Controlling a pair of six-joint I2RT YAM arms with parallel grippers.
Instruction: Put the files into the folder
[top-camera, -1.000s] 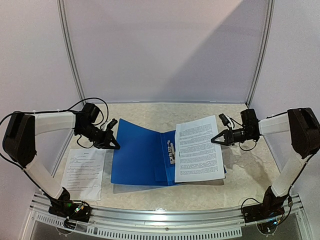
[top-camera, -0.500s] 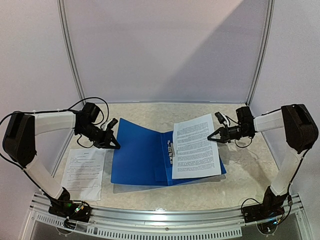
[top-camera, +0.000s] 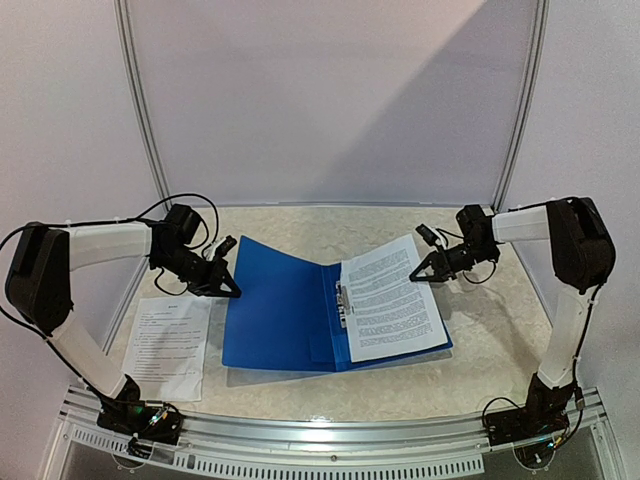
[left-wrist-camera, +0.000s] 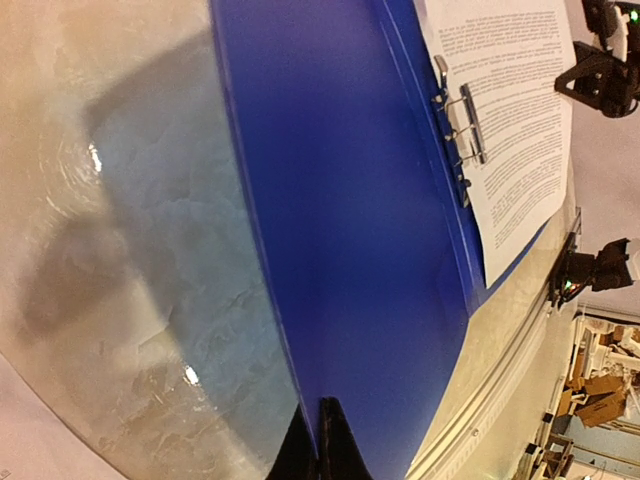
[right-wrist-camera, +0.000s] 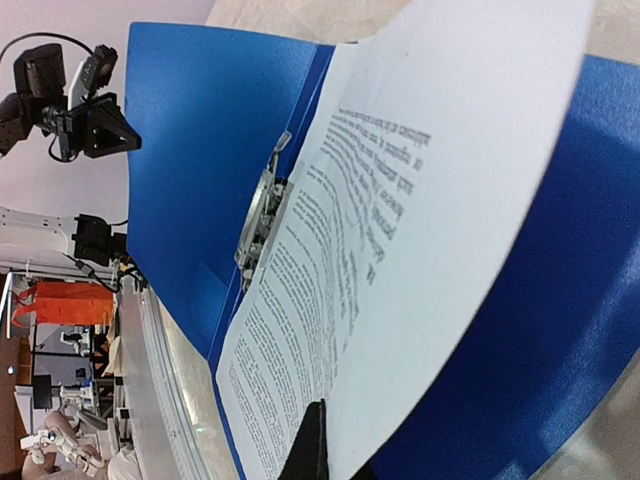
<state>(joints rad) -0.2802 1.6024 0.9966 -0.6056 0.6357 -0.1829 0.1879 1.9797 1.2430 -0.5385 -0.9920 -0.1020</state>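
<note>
Folder (top-camera: 285, 315) lies open mid-table (top-camera: 490, 345). One printed sheet (top-camera: 390, 300) rests on its right half, far corner lifted; a second sheet (top-camera: 170, 345) lies just left of it. Left gripper (top-camera: 234, 291) is clenched on the left cover's outer edge, right gripper (top-camera: 417, 274) on the lifted corner. Metal clip (top-camera: 343, 303) sits at the spine.

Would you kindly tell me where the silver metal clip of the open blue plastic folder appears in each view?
Top external: the silver metal clip, centre, on the blue plastic folder.
Left wrist: the clip, upper right.
Right wrist: the clip, left of centre.
Shared landmark: the white printed sheet beside it.
</note>
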